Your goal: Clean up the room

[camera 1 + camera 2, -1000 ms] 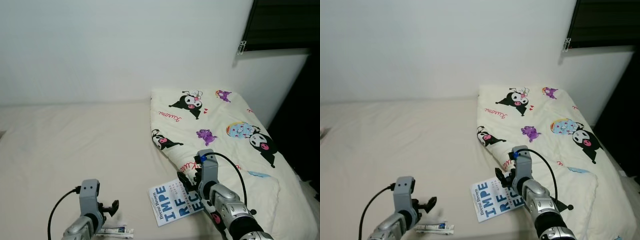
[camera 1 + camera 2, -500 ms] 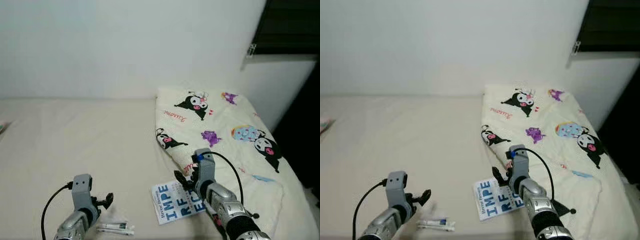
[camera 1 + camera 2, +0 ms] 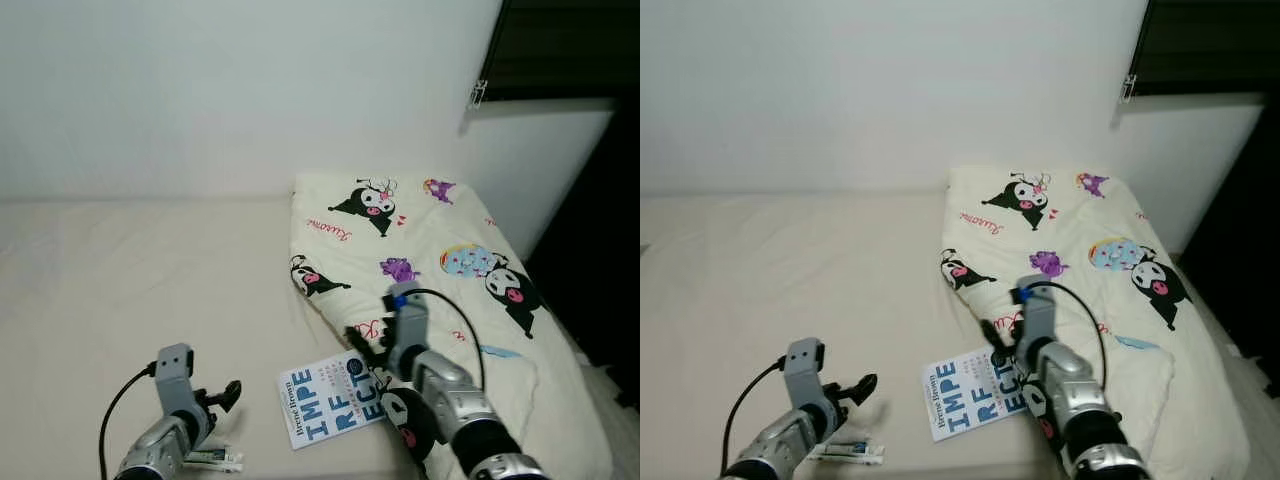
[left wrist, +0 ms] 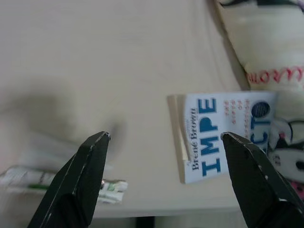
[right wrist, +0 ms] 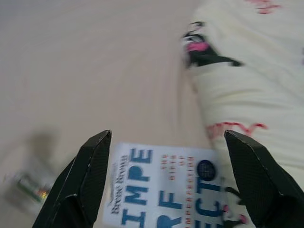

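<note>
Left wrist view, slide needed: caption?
Open left tool above bed, book and small tube ahead.

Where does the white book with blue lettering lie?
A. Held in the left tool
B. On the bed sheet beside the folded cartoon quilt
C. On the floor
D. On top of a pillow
B: the book lies flat on the sheet, at the quilt's edge.
</note>
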Motion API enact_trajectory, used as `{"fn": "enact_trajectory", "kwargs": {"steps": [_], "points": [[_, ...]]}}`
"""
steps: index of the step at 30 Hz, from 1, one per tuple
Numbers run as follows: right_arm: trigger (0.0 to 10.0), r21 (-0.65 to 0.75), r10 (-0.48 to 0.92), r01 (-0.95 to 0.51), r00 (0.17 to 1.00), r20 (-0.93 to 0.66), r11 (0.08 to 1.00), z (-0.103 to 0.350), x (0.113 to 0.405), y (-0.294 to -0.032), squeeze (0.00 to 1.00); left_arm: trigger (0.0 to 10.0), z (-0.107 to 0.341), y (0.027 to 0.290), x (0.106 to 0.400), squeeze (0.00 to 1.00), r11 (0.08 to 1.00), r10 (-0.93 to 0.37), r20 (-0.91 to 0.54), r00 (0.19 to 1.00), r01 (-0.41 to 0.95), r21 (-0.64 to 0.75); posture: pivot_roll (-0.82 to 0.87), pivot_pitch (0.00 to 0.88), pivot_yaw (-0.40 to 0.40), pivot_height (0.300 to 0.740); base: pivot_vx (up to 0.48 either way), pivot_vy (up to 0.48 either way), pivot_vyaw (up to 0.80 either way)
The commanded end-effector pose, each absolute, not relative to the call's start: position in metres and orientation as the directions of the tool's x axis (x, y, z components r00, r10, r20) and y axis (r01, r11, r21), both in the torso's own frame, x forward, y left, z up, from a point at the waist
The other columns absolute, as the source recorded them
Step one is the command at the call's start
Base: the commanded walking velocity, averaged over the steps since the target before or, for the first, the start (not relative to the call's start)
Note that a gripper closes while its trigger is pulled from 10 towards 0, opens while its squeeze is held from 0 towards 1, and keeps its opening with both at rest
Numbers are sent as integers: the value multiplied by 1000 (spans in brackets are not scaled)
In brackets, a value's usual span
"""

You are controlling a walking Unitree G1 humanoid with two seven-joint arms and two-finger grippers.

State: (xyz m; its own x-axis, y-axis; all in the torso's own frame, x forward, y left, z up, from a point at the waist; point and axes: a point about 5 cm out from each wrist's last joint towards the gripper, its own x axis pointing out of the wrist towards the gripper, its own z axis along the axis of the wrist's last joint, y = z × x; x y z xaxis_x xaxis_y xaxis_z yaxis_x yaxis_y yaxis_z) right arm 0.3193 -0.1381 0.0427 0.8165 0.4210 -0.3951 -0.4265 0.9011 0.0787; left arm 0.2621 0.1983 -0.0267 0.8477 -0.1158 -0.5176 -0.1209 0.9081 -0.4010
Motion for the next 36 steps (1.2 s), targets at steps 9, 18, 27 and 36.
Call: {"fn": "enact_trajectory", "kwargs": {"steps": [9,18,27,36], "points": [[10000,-89,474,-573,746,-468,815,28,305,-124,0,10000,-7,195,266,0,977,-212,-342,915,203,-64,-121,0,-18,655,0,0,0],[10000,-127,439,-563,749,-496,816,26,306,-132,0,10000,14,166,270,0,576,-515,-351,782,619,534,-117,0,-21,620,0,0,0],[10000,-139,429,-556,756,-495,819,26,306,-135,0,10000,8,161,268,0,194,-602,-570,559,795,574,-140,0,-1,590,0,0,0],[10000,-134,403,-523,773,-489,842,24,302,-142,0,10000,19,164,291,0,110,-514,-577,635,716,690,-155,0,11,560,0,0,0]]}}
